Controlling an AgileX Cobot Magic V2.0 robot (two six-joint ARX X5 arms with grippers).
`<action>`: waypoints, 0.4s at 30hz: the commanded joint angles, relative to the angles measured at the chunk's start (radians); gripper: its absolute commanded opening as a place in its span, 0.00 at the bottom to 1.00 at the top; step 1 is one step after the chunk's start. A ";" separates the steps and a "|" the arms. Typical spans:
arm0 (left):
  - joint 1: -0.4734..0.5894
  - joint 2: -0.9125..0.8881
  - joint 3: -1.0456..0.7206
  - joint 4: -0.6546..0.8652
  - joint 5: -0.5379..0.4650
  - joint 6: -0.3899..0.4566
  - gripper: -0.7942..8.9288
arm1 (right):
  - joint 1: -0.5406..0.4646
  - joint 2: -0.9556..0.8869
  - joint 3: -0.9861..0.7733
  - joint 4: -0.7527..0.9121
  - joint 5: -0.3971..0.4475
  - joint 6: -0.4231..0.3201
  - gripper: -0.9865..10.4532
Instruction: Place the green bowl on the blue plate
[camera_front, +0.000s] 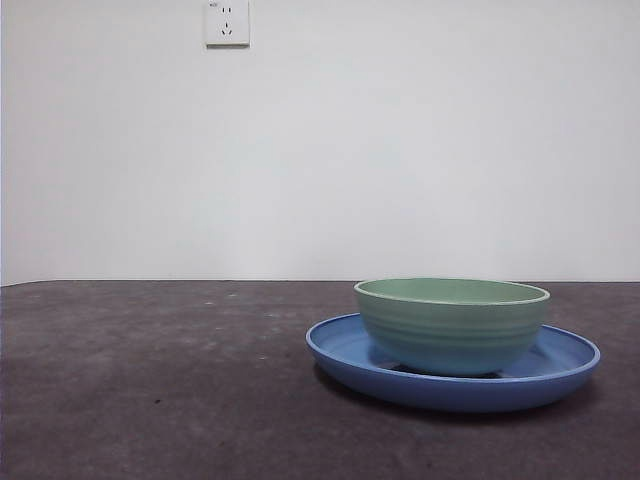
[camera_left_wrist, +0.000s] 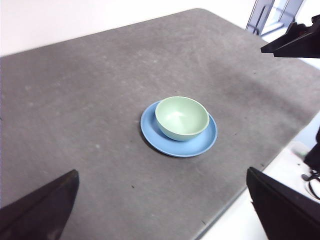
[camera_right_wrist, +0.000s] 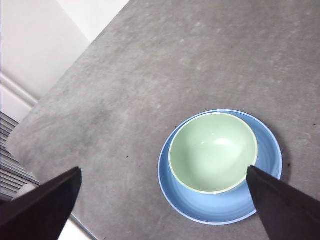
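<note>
Bowl (camera_front: 452, 325) is sitting upright inside the plate (camera_front: 560, 375) in the front view, its base resting on the plate's floor and its rim standing well above the plate's rim. The plate is lying flat on the dark table (camera_front: 150, 390). Behind the plate, a white wall is rising from the table's far edge, with a socket (camera_front: 227, 22) high on it, well apart from the plate. No arm is showing in this view.

In the left wrist view, the bowl (camera_left_wrist: 182, 117) is again sitting on the plate (camera_left_wrist: 192, 146), a little off the plate's centre, so more blue is showing on one side. The left gripper (camera_left_wrist: 165, 210) is hanging high above the table (camera_left_wrist: 75, 100), well apart from the plate, with its jaws spread wide and nothing between them. A black tip of the other arm (camera_left_wrist: 295, 42) is showing well beyond the plate.

In the right wrist view, the bowl (camera_right_wrist: 213, 152) is sitting inside the plate (camera_right_wrist: 227, 207), empty and pale inside. The right gripper (camera_right_wrist: 165, 210) is hovering above the plate, not touching it, with its jaws wide apart and holding nothing; one jaw is overlapping the plate's edge in the picture. The table (camera_right_wrist: 200, 55) is stretching around the plate on every side.
</note>
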 joint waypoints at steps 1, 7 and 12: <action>-0.009 -0.064 -0.091 0.030 0.011 -0.043 0.66 | 0.005 0.003 0.016 0.006 -0.006 0.025 0.57; -0.009 -0.201 -0.319 0.109 0.011 -0.043 0.66 | 0.005 0.003 0.017 -0.047 -0.004 0.029 0.57; -0.009 -0.246 -0.425 0.139 0.037 -0.047 0.66 | 0.005 0.004 0.016 -0.091 0.000 0.043 0.57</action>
